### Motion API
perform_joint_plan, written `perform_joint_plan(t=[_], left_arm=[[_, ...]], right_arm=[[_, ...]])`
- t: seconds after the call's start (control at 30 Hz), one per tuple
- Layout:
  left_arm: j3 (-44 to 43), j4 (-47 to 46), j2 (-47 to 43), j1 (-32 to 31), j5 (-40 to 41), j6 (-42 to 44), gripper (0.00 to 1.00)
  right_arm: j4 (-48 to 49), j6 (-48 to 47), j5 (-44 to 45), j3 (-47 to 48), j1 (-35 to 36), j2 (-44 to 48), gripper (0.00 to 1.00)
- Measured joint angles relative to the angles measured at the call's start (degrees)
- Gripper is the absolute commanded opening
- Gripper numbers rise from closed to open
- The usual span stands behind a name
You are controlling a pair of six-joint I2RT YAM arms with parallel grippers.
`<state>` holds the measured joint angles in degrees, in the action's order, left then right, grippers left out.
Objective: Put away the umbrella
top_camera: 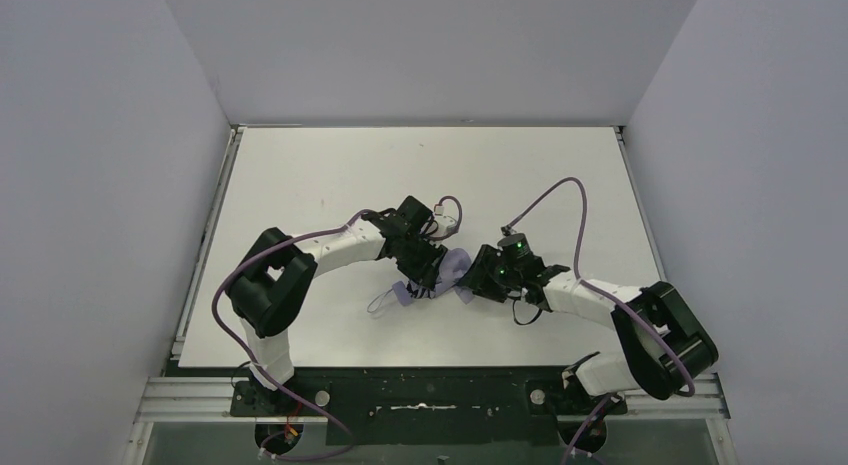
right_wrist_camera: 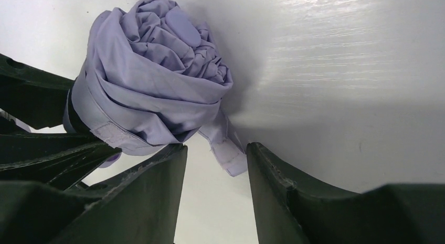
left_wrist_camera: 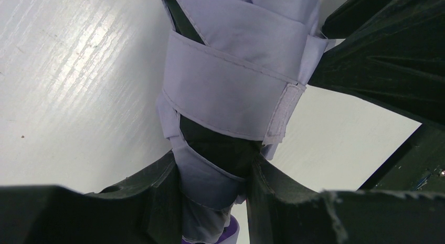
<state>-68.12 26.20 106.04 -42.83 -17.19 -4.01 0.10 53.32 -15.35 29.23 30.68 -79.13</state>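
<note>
Sitting a little toward the near edge from the middle of the white surface (top_camera: 330, 175), the compact folding umbrella of pale lavender fabric (top_camera: 455, 270) is collapsed and rolled into a tight bundle. Whether it rests on the surface or is held just off it cannot be told.

Its long axis runs roughly along the near edge with a slight slant. The small handle and thin wrist loop (top_camera: 380, 303) point toward the near left corner. The crumpled canopy end points toward the right edge, facing the right wrist camera head-on.

The left hand (left_wrist_camera: 212, 186) is closed firmly on the umbrella near its handle end, its fingers pressing the fabric from both sides. This grip probably serves to steady the bundle and stop the folds springing loose.

A flat lavender closing strap (right_wrist_camera: 228, 152) circles the roll, and its loose fastening tab hangs free just off the canopy end. The right hand (right_wrist_camera: 215, 170) stands partly open with that tab between its fingers, not visibly pinched and holding nothing. It seems placed to take the tab and draw the strap snug against the matching patch on the bundle's side.
</note>
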Motion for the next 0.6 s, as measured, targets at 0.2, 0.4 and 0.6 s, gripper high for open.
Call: perform_joint_plan(t=[0.2, 0.4, 0.6], left_arm=[[-0.1, 0.2, 0.1, 0.0, 0.0, 0.0, 0.0], [-0.2, 0.3, 0.2, 0.0, 0.0, 0.0, 0.0], [-0.5, 0.7, 0.4, 0.0, 0.0, 0.0, 0.0]], right_arm=[[2.2, 1.7, -1.3, -0.8, 0.0, -0.3, 0.48], [6.8, 5.2, -1.7, -4.0, 0.0, 1.0, 0.47], [11.3, 5.7, -2.2, -6.3, 0.0, 1.4, 0.47]])
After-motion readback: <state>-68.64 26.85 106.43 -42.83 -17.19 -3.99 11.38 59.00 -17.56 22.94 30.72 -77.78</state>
